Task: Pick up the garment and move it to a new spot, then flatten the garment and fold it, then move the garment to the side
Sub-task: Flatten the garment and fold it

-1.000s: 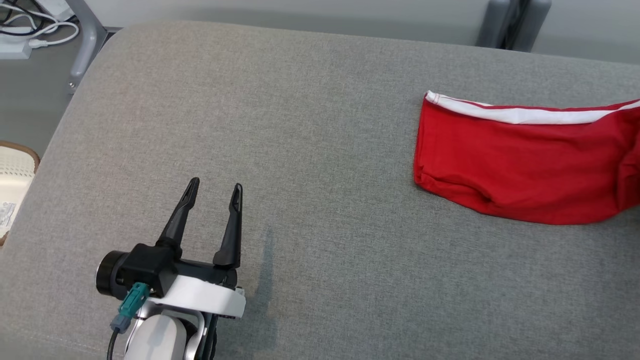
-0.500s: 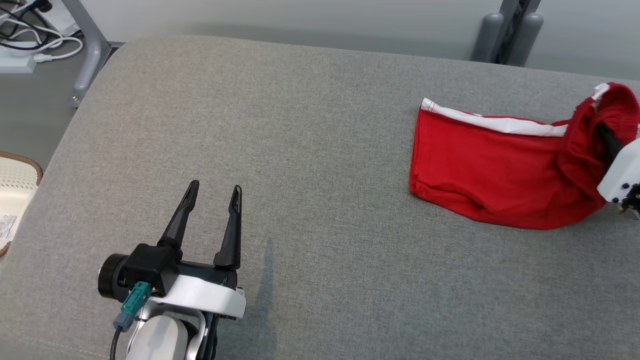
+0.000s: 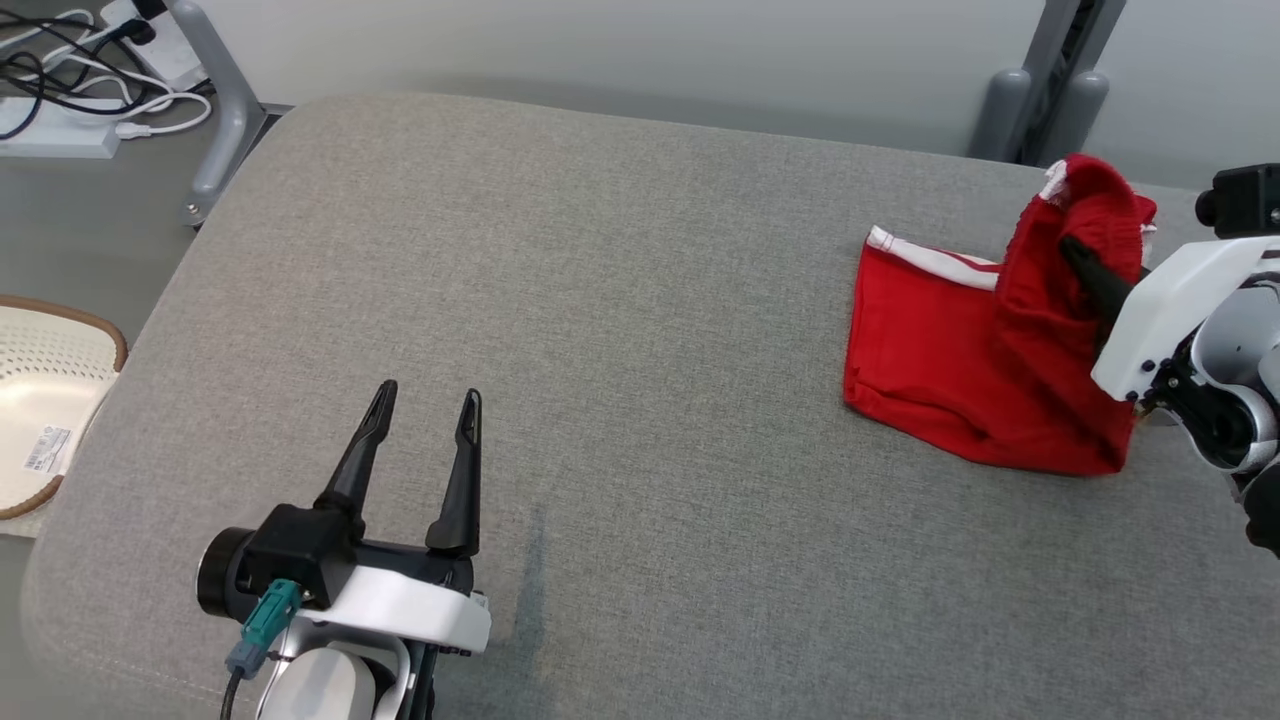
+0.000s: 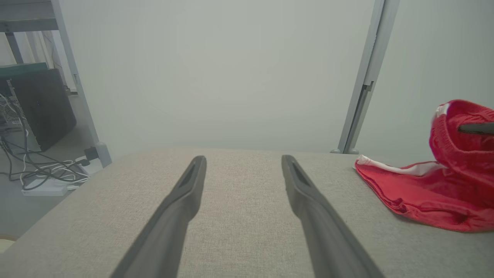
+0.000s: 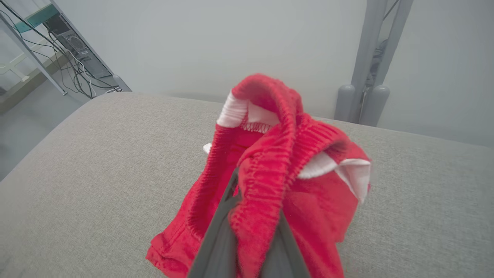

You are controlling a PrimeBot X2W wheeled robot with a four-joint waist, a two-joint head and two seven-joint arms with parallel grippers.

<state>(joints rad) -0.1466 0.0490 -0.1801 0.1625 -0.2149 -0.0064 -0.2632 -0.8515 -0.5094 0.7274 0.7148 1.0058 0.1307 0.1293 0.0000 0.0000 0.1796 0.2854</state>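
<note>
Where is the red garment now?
In the head view, the red garment lies at the right of the grey cushion, its waistband pinched by the right gripper.

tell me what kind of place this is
Likely a robotics lab or test room, not a home: a grey padded table stands by bare walls, metal frame posts rise behind it, and a power strip with tangled cables lies on the floor.

**Black fingers, white wrists**

The left gripper (image 3: 430, 392) has two long, slim black fingers (image 3: 460, 470) on a black block (image 3: 300, 545) with a round black cylinder (image 3: 213, 572). Behind it is a curved white bracket (image 3: 410, 605), and a teal plug (image 3: 262, 612) with a black cable (image 3: 222, 697). The right gripper (image 3: 1080, 255) carries a white plate (image 3: 1165, 300) with small dark screws (image 3: 1146, 367) and a silver-grey round joint (image 3: 1238, 425).
</note>
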